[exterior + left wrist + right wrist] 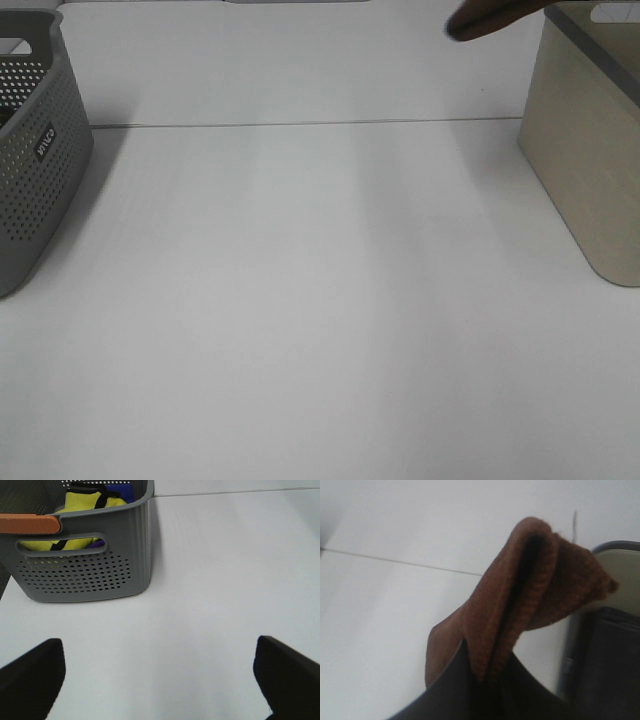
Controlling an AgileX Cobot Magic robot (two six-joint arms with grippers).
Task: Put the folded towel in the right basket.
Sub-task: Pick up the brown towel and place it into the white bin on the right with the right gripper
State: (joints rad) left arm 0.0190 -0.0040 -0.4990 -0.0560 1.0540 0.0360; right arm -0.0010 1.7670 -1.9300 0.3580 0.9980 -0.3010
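The folded brown towel (530, 580) hangs pinched between the dark fingers of my right gripper (487, 675), which is shut on it. In the exterior view only the towel's end (490, 20) shows at the top edge, in the air just left of the beige right basket (590, 160). The basket's rim (620, 555) shows beside the towel in the right wrist view. My left gripper (160, 680) is open and empty above the white table, near the grey left basket (90, 575). Neither gripper body shows in the exterior view.
The grey perforated basket (30, 160) stands at the left edge and holds yellow and blue cloth items (85, 505). The white table (320, 300) lies between the two baskets, with a seam line (300, 124) across the back.
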